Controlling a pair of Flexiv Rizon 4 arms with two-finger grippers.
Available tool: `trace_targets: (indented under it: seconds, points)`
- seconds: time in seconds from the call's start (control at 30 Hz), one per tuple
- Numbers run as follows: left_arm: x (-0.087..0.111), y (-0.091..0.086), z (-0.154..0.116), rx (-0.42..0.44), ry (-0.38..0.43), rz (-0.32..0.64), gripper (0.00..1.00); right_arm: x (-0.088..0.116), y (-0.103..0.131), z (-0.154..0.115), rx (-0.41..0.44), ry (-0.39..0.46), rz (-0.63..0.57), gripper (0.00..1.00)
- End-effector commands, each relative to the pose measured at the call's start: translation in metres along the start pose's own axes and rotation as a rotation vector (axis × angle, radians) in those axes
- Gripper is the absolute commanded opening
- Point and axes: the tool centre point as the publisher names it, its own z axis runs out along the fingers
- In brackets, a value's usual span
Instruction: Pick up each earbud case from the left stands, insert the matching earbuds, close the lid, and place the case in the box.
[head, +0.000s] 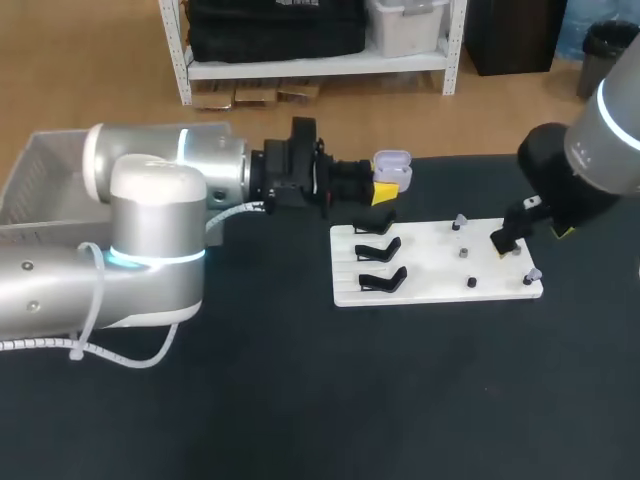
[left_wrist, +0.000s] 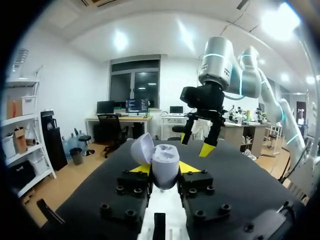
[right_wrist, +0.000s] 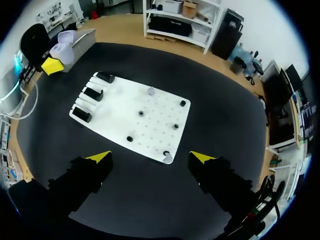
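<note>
Head view first. Shows a pale lilac earbud case (head: 392, 168) pinched in the left gripper (head: 384, 191), just past the far edge of the white board (head: 440, 262), near its stand end and off its surface. Looks small, rounded and glossy up close in the left wrist view, with the lid (left_wrist: 142, 148) open and tipped back to one side, and hollows showing in the top of the body. Sits clamped from both sides by the yellow tips, body upright. Shows three black stands (head: 379, 250) in a row along the board's left end. Shows small grey and dark pieces (right_wrist: 151, 91) dotted over the board's other half. Finds the right gripper (right_wrist: 151, 159) hanging over the board's right end, fingers spread wide with nothing between them. Places the grey box (head: 40, 170) well apart from the board, beyond its stand end.
</note>
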Motion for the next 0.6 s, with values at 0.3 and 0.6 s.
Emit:
trace_targets:
  seconds: [0.3,0.6]
  points:
    - [-0.002,-0.001,0.0,-0.028,-0.09,0.002,0.0,0.009,-0.004,0.008,0.135,0.056,0.047,1.0]
    - [-0.003,-0.001,0.002,-0.022,-0.083,0.001,0.0,0.013,-0.009,0.011,0.129,0.091,0.084,1.0]
